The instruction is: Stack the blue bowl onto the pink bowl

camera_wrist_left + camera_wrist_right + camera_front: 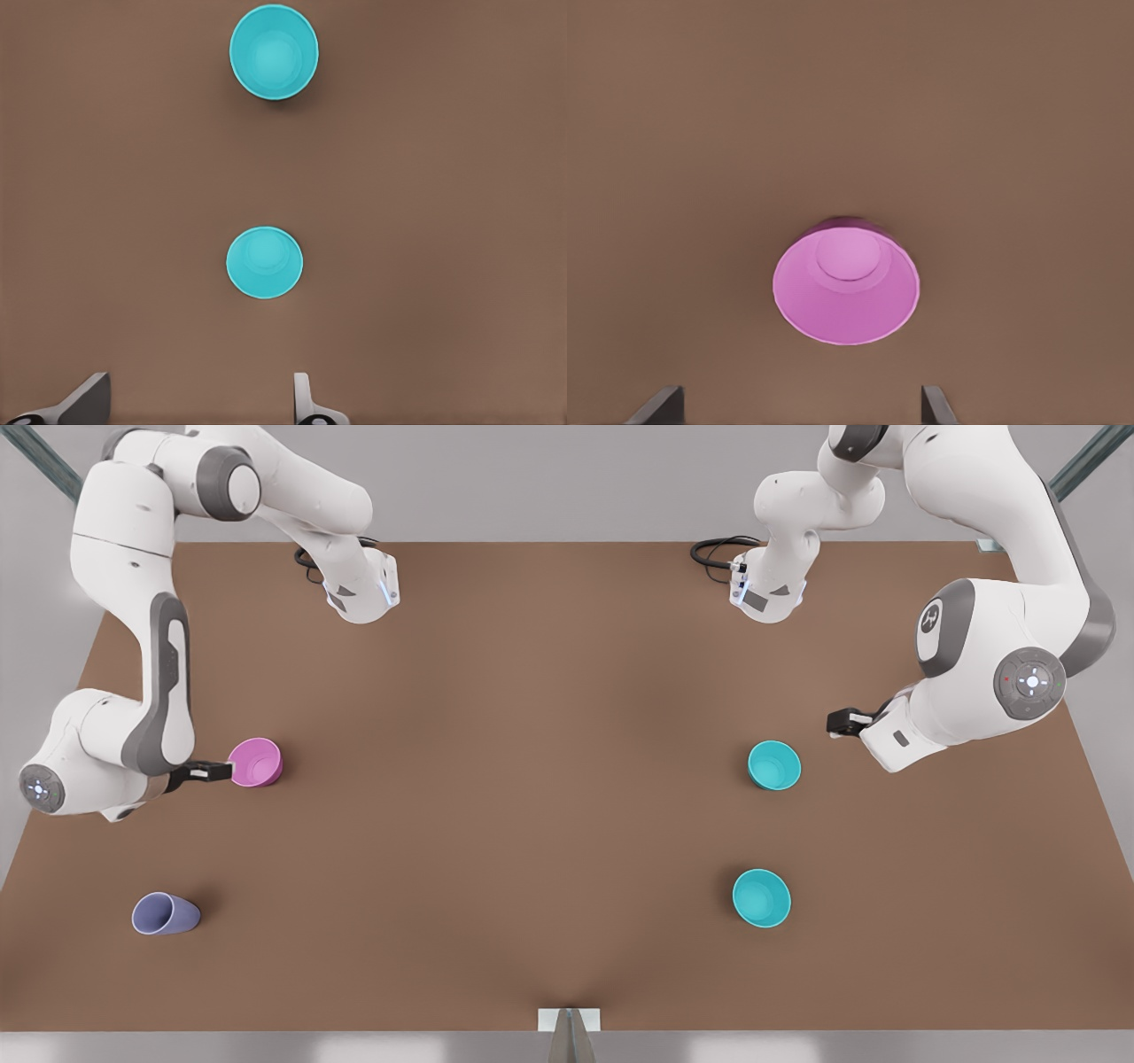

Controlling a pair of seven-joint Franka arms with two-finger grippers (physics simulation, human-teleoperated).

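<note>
The left gripper [837, 723] hovers at the right of the front view, fingers [303, 398] spread apart and holding nothing, just up and right of the blue bowl [774, 765], which sits upright on the brown table [532, 779]. A 2nd turquoise bowl [762, 897] lies below it in the frame. At mid-left, the right gripper [213, 771] hangs spread wide at the pink bowl [256, 762]. A lavender cup [165, 913] sits upright at lower left.
</note>
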